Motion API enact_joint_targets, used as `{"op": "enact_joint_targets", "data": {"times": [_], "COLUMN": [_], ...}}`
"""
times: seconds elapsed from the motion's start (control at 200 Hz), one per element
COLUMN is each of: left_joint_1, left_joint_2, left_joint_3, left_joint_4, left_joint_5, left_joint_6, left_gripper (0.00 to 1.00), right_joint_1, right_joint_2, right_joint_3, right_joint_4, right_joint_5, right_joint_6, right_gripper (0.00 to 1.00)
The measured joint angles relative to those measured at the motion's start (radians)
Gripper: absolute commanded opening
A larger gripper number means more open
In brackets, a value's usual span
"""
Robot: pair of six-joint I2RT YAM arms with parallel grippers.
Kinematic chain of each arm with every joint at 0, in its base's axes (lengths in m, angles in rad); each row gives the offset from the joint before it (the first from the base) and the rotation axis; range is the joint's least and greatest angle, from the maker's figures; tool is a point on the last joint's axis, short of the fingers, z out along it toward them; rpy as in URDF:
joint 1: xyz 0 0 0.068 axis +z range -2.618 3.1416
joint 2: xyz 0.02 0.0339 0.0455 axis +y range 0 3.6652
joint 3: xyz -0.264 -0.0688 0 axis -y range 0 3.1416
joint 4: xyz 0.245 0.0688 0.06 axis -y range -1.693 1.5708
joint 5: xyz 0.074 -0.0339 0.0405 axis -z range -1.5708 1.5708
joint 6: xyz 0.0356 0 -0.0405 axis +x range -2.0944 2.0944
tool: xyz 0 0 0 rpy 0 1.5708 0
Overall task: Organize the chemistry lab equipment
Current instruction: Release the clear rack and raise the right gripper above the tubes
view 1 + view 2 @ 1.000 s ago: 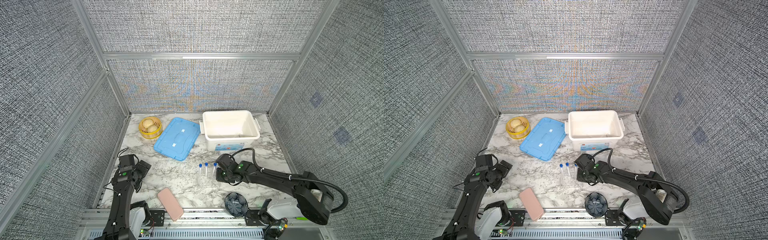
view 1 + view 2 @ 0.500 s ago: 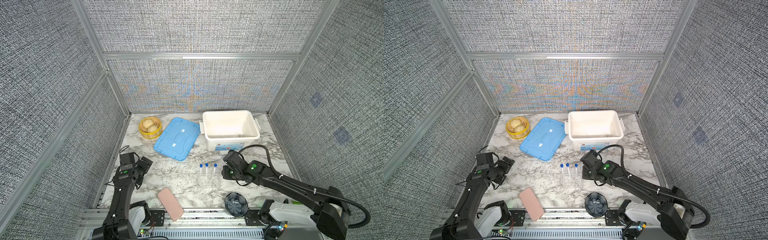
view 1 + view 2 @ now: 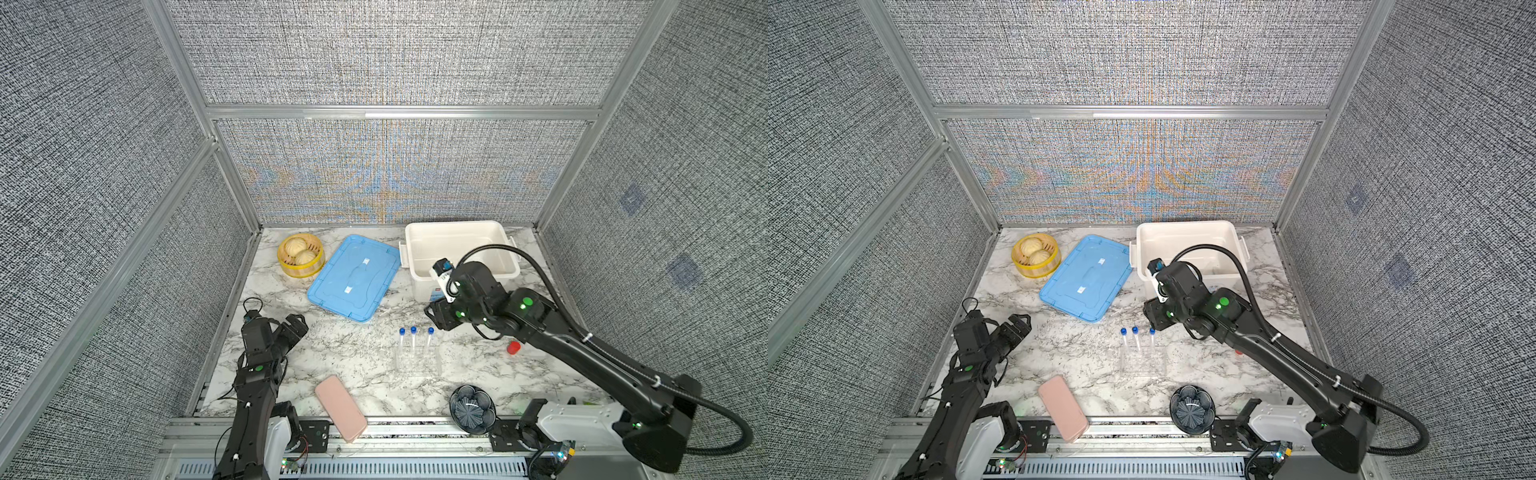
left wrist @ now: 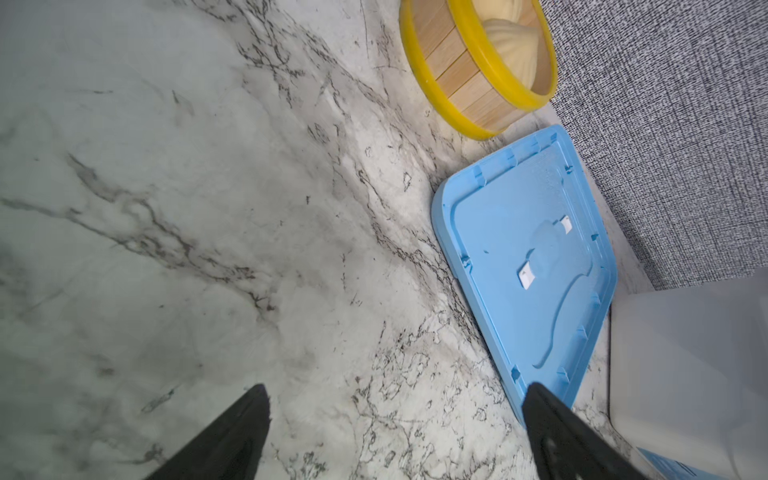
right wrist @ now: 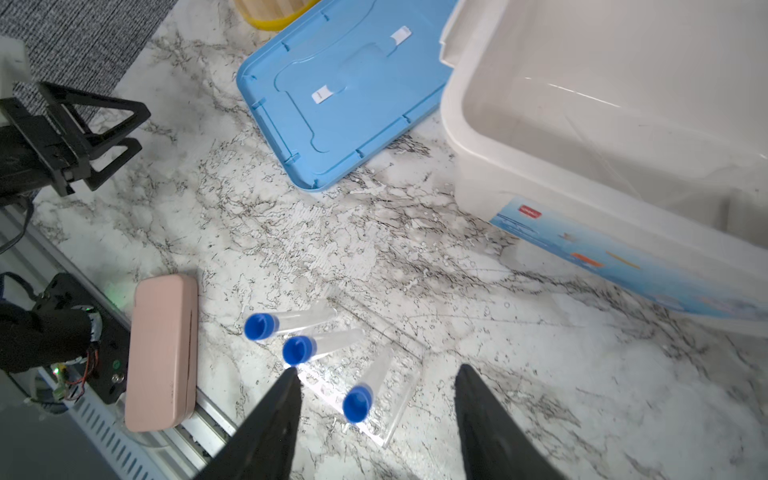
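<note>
I see three clear round tubes (image 3: 413, 343) with blue caps standing in a transparent rectangular rack (image 3: 417, 365), centred on the veined marble tabletop (image 3: 353, 353), nearer its front edge. The right gripper (image 5: 376, 370) hovers above the rack, its black tapered fingers apart and empty. The left gripper (image 4: 397, 385) is near the left edge, fingers wide, empty.

There were three tubes (image 3: 414, 344), one rack (image 3: 417, 366), one lid (image 3: 353, 278), one bin (image 3: 457, 226), one basket (image 3: 302, 272) with two buns (image 3: 296, 245), one pink case (image 3: 340, 409), one dark bowl (image 3: 472, 409) and one red item (image 3: 513, 348).
</note>
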Motion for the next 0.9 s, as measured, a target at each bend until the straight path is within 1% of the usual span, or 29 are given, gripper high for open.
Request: {"op": "enact_joint_targets", "data": {"times": [0.14, 0.385, 0.555, 0.635, 0.9], "left_joint_1": [0.000, 0.000, 0.000, 0.000, 0.000], "left_joint_2": [-0.029, 0.014, 0.026, 0.030, 0.038], "left_joint_3": [-0.012, -0.018, -0.047, -0.066, -0.066], "left_joint_4": [0.042, 0.066, 0.099, 0.111, 0.121], "left_joint_5": [-0.006, 0.006, 0.004, -0.017, -0.050], "left_joint_6": [0.016, 0.015, 0.015, 0.010, 0.008], "left_gripper": [0.96, 0.96, 0.96, 0.96, 0.96], "right_joint_1": [0.002, 0.005, 0.005, 0.005, 0.005], "right_joint_2": [0.116, 0.209, 0.234, 0.239, 0.243], "right_joint_3": [0.098, 0.138, 0.128, 0.123, 0.105], "right_joint_4": [-0.061, -0.117, -0.128, -0.140, -0.143], "right_joint_5": [-0.066, -0.119, -0.135, -0.137, -0.134], "right_joint_6": [-0.056, -0.121, -0.154, -0.169, -0.202], "right_gripper": [0.60, 0.60, 0.60, 0.60, 0.59]}}
